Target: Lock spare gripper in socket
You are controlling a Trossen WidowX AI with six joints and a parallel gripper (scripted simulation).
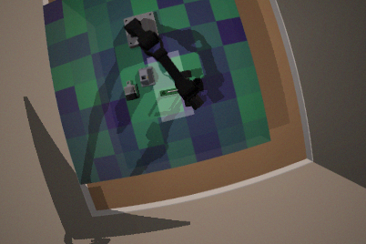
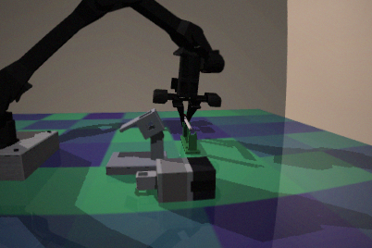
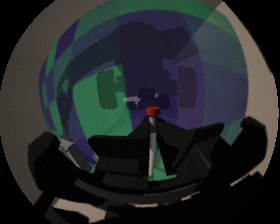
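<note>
My gripper [image 2: 186, 117] [image 3: 150, 117] points down and is shut on the lock pin. The pin [image 2: 188, 124] [image 3: 152, 145] has a pale shaft and a red head, and stands steeply upright between the fingertips. It is at the top of a green holder [image 1: 168, 92] [image 2: 191, 145]; whether it rests there is not clear. The mount [image 1: 147, 76] [image 2: 152, 125] has a tilted grey socket on a post, with no pin seen in it. The spare gripper [image 1: 131, 91] [image 2: 175, 180], grey with a black end, lies beside the mount, its small spigot [image 2: 145, 180] outside the socket.
The arm's grey base plate [image 1: 153, 25] [image 2: 34, 149] is to the left of the mount. The mount's flat foot [image 2: 131, 163] and upright post stand close to the green holder. The checkered mat [image 1: 207, 142] lies on a brown table [image 1: 266, 156] with a raised pale rim.
</note>
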